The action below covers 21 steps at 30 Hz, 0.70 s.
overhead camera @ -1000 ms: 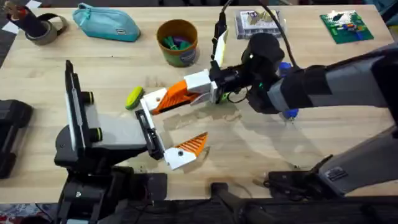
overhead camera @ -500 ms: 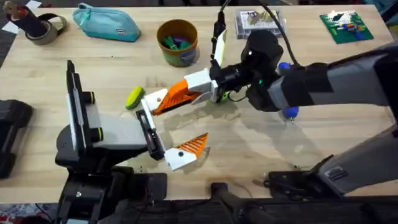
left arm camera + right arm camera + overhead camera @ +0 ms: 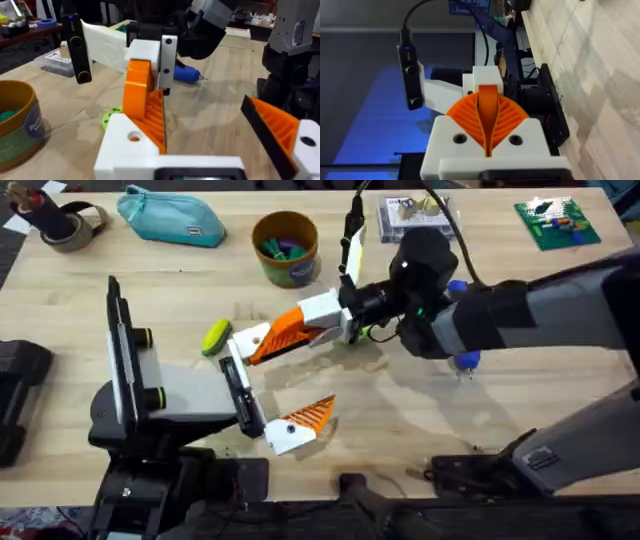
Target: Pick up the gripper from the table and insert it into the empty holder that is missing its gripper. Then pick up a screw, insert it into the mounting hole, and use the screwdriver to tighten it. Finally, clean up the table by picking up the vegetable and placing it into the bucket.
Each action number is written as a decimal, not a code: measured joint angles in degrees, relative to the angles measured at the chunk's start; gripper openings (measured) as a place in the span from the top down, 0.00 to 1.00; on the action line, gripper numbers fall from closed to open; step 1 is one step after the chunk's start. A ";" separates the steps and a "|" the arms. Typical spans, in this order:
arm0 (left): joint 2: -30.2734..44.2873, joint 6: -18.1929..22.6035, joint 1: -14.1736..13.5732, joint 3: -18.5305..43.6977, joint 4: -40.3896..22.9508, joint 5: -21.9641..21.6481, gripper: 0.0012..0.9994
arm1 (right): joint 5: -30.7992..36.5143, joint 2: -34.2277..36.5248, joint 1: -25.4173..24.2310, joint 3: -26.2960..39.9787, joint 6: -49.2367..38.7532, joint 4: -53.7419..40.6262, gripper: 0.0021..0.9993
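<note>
My right gripper (image 3: pixel 292 330) is shut on the small orange ribbed gripper (image 3: pixel 268 343). It holds that piece against the white holder (image 3: pixel 245 337) at the tip of the left arm. From the left wrist, the orange gripper (image 3: pixel 144 107) stands upright in the holder (image 3: pixel 131 147). My left gripper (image 3: pixel 283 380) is open, its other bracket carrying an orange ribbed finger (image 3: pixel 313 413). A yellow-green vegetable (image 3: pixel 215 337) lies just left of the holder. Behind it stands the tan bucket (image 3: pixel 285 248). The blue screwdriver (image 3: pixel 187 74) lies under the right arm. No screw can be made out.
A teal pouch (image 3: pixel 170 216) and a tape roll (image 3: pixel 66 225) lie at the back left. A clear parts box (image 3: pixel 412 216) and a green board (image 3: pixel 558 223) sit at the back right. A black block (image 3: pixel 20 395) is at the left edge.
</note>
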 joint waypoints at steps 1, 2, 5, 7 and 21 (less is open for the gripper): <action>0.00 0.00 0.00 0.00 0.00 0.02 0.01 | 0.00 0.00 0.00 0.00 0.00 0.00 0.98; 0.00 0.00 0.00 0.00 0.00 0.02 0.01 | 0.00 0.00 0.00 0.00 0.00 0.00 0.98; 0.00 0.00 0.00 0.00 0.00 0.02 0.01 | 0.00 0.00 0.00 0.00 0.00 0.02 0.99; 0.00 0.00 0.00 0.00 0.00 0.04 0.01 | 0.00 0.00 0.00 0.00 0.00 0.04 0.99; 0.00 -0.74 0.00 0.00 -0.37 0.13 0.01 | 0.03 0.00 -0.33 0.63 0.73 6.65 0.01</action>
